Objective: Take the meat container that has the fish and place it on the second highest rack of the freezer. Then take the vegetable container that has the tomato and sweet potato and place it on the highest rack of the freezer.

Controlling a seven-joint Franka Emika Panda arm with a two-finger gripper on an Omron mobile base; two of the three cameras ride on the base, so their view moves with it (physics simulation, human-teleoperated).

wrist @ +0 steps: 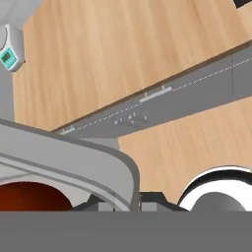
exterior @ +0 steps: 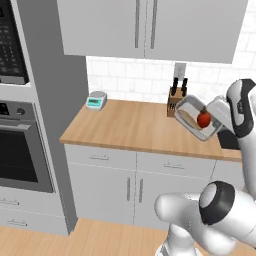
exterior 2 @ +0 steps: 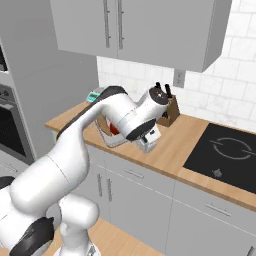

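Observation:
The vegetable container (exterior: 192, 119) is a clear tray, held tilted in the air above the right part of the counter. The red tomato (exterior: 203, 119) rests inside it. My gripper (exterior: 215, 122) is shut on the tray's right rim. In the right base view the tray (exterior 2: 111, 136) and tomato (exterior 2: 114, 130) peek out behind my forearm. The hand view shows the tray's rim (wrist: 74, 152) close up, with the tomato (wrist: 29, 197) below it. I can make out the tan sweet potato beside the tomato in the left base view. The meat container, the fish and the freezer are out of view.
The wooden counter (exterior: 125, 127) carries a small kitchen scale (exterior: 96, 101) at the back left and a knife block (exterior: 175, 97) by the wall. A black cooktop (exterior 2: 225, 150) lies to the right. An oven (exterior: 17, 145) stands at the left, and wall cabinets (exterior: 150, 25) hang above.

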